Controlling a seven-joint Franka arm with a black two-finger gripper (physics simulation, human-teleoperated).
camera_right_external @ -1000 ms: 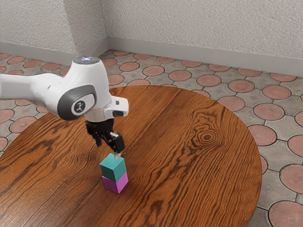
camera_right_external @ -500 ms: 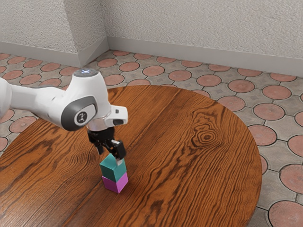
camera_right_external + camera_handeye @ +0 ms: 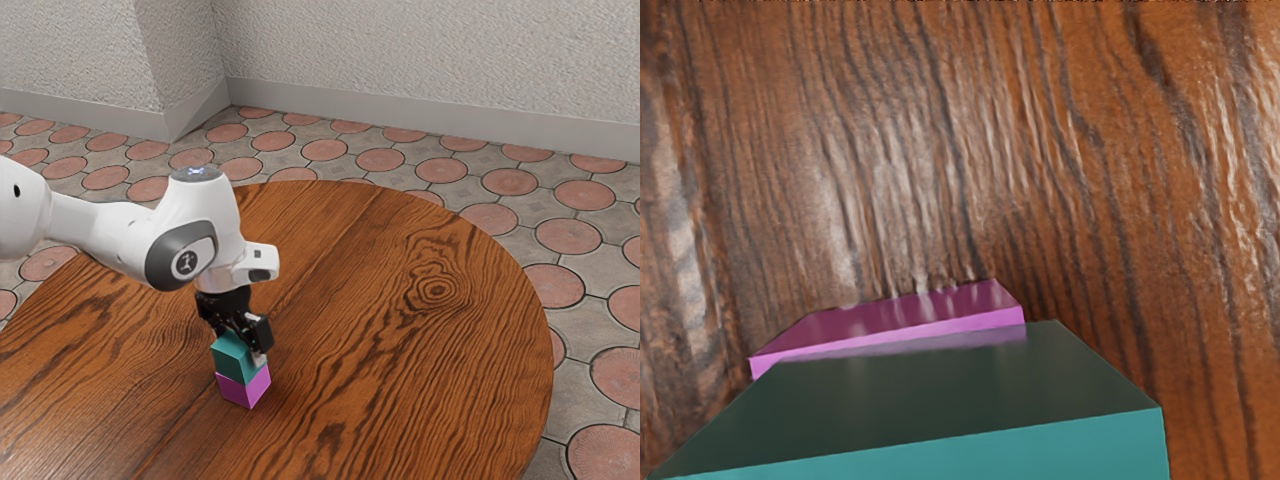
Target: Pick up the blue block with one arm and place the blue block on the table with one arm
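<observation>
The gripper (image 3: 238,345) is at the teal-blue block (image 3: 232,361) in the exterior view, its fingers spread wide. One pale fingertip stands beside the block on the exterior view's right; the other fingertip is hidden behind the block. The blue block rests on a magenta block (image 3: 240,390), which stands on the round wooden table (image 3: 400,350). Close under the hand in the wrist view are the dark side and teal top of the blue block (image 3: 930,405). Part of the magenta block (image 3: 910,317) sticks out from beneath it.
The table's curved edge runs past the blocks on the exterior view's right. Bare wood surrounds the stack on the sides that show. Tiled floor (image 3: 510,182) and a pale wall (image 3: 420,60) lie beyond.
My hand has come down and slightly toward the exterior view's right, bringing the fingers from above the blue block to beside it. Both blocks have stayed put.
</observation>
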